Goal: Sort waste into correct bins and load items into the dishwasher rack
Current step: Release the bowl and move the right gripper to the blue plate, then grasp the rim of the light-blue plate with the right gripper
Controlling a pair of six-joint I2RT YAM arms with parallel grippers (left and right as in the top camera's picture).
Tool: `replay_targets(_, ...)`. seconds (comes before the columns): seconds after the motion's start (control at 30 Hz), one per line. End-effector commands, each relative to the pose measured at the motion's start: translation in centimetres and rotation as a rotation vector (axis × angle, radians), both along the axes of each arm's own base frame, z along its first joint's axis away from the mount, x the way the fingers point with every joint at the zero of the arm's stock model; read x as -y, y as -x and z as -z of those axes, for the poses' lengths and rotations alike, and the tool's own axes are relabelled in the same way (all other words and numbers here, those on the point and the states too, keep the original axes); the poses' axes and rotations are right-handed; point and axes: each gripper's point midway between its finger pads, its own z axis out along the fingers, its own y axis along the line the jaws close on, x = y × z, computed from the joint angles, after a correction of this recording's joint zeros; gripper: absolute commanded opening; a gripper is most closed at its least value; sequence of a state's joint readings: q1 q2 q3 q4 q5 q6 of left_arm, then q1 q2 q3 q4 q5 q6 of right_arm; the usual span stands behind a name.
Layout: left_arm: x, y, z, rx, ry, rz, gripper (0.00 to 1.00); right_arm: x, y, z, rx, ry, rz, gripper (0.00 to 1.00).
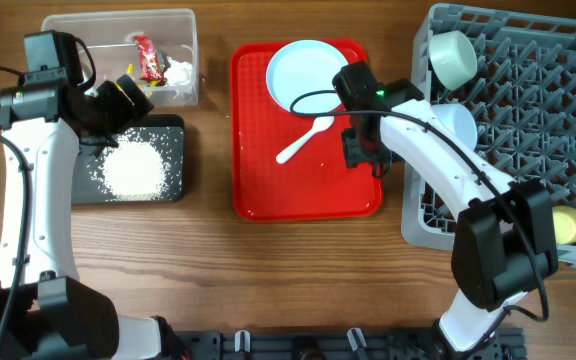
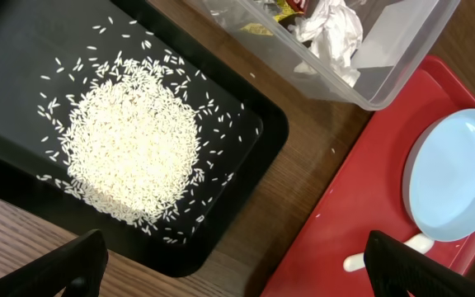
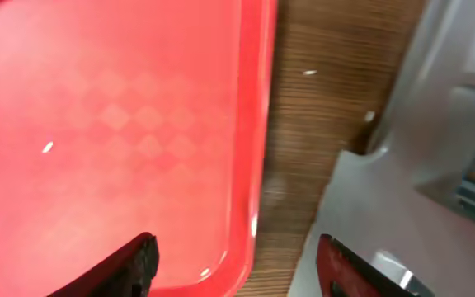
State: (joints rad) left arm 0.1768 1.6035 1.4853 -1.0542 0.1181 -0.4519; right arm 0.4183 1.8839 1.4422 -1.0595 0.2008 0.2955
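A pale blue plate point(image 1: 303, 72) and a white spoon point(image 1: 303, 140) lie on the red serving tray point(image 1: 268, 190). My right gripper point(image 1: 363, 152) hovers open over that tray's right edge point(image 3: 258, 165), nothing between its fingers point(image 3: 130, 264). The grey rack point(image 1: 538, 90) holds a green bowl point(image 1: 452, 57), a pale bowl point(image 1: 458, 122) and a yellow cup point(image 1: 568, 225). The clear tub point(image 1: 118, 20) contains a red wrapper point(image 1: 149, 57) and white tissue point(image 2: 332, 33). Rice point(image 2: 130, 153) is heaped in the black tray point(image 1: 173, 135). My left gripper point(image 1: 131, 92) is open and empty above both bins.
Bare wooden table point(image 1: 208, 150) separates the black tray from the red tray, and a narrow strip point(image 3: 303, 124) lies between the red tray and the rack. A few stray grains rest on the wood and on the red tray.
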Motion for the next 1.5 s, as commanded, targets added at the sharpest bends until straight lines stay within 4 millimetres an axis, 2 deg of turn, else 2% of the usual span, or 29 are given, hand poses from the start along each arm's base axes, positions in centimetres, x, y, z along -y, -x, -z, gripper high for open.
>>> replay_targets(0.0, 0.1, -0.2, -0.6, 0.018, 0.004, -0.004, 1.00, -1.2, 0.4, -1.0, -0.009, -0.074, -0.007, 0.54)
replay_targets(0.07, 0.1, -0.2, -0.6, 0.018, 0.004, -0.004, 1.00, -0.5, 1.4, -0.7, -0.047, -0.053, 0.023, 0.52)
replay_targets(0.2, 0.1, -0.2, -0.6, 0.018, 0.004, -0.004, 1.00, 2.9, 3.8, 0.7, -0.142, 0.024, 0.108, 0.52)
replay_targets(0.3, 0.1, -0.2, -0.6, 0.018, 0.004, -0.004, 1.00, 4.8, 4.2, 0.4, -0.155, 0.081, 0.159, 0.52)
replay_targets(0.47, 0.1, -0.2, -0.6, 0.018, 0.004, -0.004, 1.00, 6.7, 4.7, 0.1, -0.175, 0.142, 0.182, 0.52)
replay_targets(0.67, 0.1, -0.2, -0.6, 0.018, 0.004, -0.004, 1.00, 6.8, 4.8, 0.1, -0.182, 0.148, 0.180, 0.53)
replay_targets(0.73, 0.1, -0.2, -0.6, 0.018, 0.004, -0.004, 1.00, 6.2, 4.4, 0.2, -0.172, 0.114, 0.170, 0.53)
replay_targets(0.8, 0.1, -0.2, -0.6, 0.018, 0.004, -0.004, 1.00, 4.1, 2.6, 0.2, -0.130, 0.004, 0.096, 0.53)
replay_targets(0.83, 0.1, -0.2, -0.6, 0.018, 0.004, -0.004, 1.00, 2.7, 1.2, -0.6, -0.093, -0.067, 0.055, 0.57)
replay_targets(0.9, 0.1, -0.2, -0.6, 0.018, 0.004, -0.004, 1.00, -1.4, -3.6, -5.3, 0.070, -0.263, -0.014, 0.59)
replay_targets(0.93, 0.1, -0.2, -0.6, 0.018, 0.004, -0.004, 1.00, -3.1, -6.2, -8.7, 0.179, -0.347, -0.043, 0.55)
replay_targets(1.0, 0.1, -0.2, -0.6, 0.018, 0.004, -0.004, 1.00, -4.6, -9.5, -13.3, 0.330, -0.415, -0.075, 0.55)
replay_targets(1.03, 0.1, -0.2, -0.6, 0.018, 0.004, -0.004, 1.00, -5.1, -10.8, -14.3, 0.376, -0.424, -0.105, 0.55)
replay_targets(1.07, 0.1, -0.2, -0.6, 0.018, 0.004, -0.004, 1.00, -5.4, -12.0, -14.2, 0.388, -0.421, -0.121, 0.55)
replay_targets(1.17, 0.1, -0.2, -0.6, 0.018, 0.004, -0.004, 1.00, -5.9, -15.3, -11.4, 0.363, -0.399, -0.133, 0.59)
replay_targets(1.33, 0.1, -0.2, -0.6, 0.018, 0.004, -0.004, 1.00, -4.5, -17.5, -6.9, 0.308, -0.391, -0.070, 0.59)
replay_targets(1.37, 0.1, -0.2, -0.6, 0.018, 0.004, -0.004, 1.00, -4.7, -18.0, -5.2, 0.293, -0.390, -0.061, 0.59)
replay_targets(1.47, 0.1, -0.2, -0.6, 0.018, 0.004, -0.004, 1.00, -5.4, -18.8, -2.7, 0.274, -0.415, -0.032, 0.58)
